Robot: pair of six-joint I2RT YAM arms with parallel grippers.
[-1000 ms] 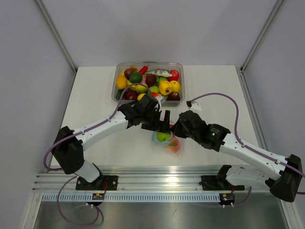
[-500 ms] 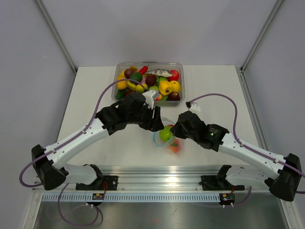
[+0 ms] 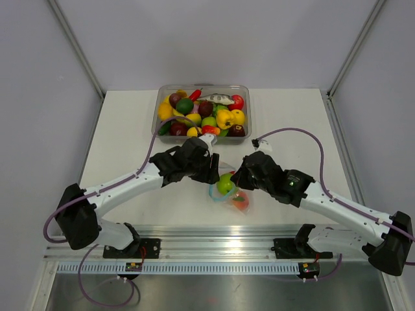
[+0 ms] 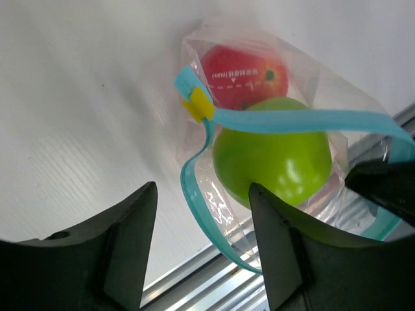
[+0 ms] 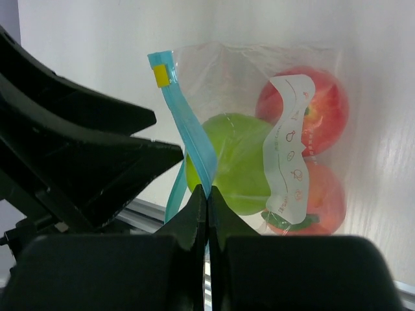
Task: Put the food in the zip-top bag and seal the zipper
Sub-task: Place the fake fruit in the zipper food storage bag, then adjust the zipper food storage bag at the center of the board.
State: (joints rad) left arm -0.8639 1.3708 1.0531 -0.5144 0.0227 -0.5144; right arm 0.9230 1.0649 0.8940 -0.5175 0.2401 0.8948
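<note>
The zip-top bag [image 3: 232, 194] lies near the table's front with the green apple [image 3: 225, 185] and a red fruit [image 3: 240, 202] inside. In the left wrist view the apple [image 4: 272, 155] sits at the bag's mouth, the red fruit [image 4: 243, 74] behind it. The zipper [image 4: 292, 120] gapes; its lower strip loops between my left fingers. My left gripper [image 4: 204, 249] is open, just left of the bag [image 3: 212, 172]. My right gripper [image 5: 207, 194] is shut on the zipper [image 5: 193, 139], right of the bag [image 3: 238, 176].
A clear rigid tub [image 3: 246, 103] holding several toy fruits stands at the back centre. An aluminium rail [image 3: 207, 236] runs along the table's near edge, close under the bag, and shows in the left wrist view [image 4: 194, 285].
My left arm swung back to the left and returned, its gripper now open beside the bag mouth. The bag and my right gripper have hardly moved.
</note>
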